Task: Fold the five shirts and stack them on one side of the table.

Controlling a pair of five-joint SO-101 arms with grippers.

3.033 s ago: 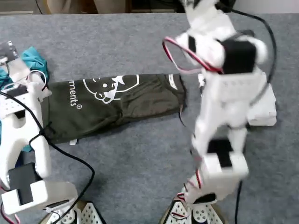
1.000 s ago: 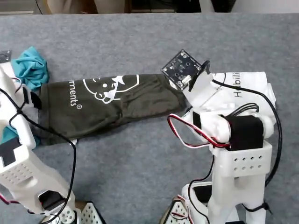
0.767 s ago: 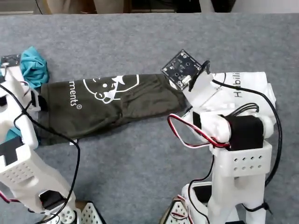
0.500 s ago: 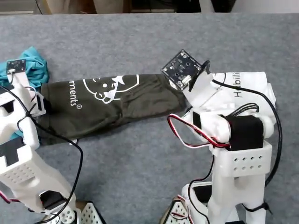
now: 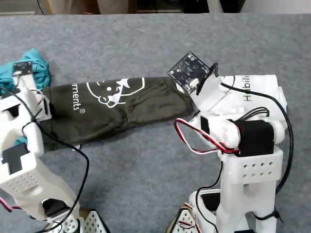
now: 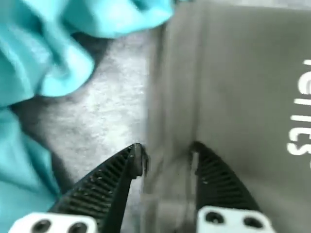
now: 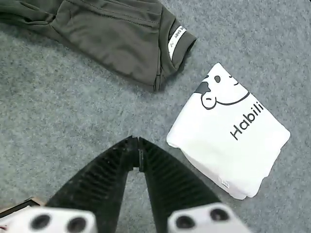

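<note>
Dark shirt (image 5: 116,107) lies lengthwise beside the folded white shirt (image 7: 228,141); left gripper (image 6: 166,158), jaws narrowly parted, straddles its far hem; right gripper (image 7: 139,151), jaws closed and empty, hangs nearer the white shirt.

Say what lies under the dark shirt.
Grey table shows around the dark shirt; a teal shirt lies beside one end. Whatever is beneath the cloth is covered.
</note>
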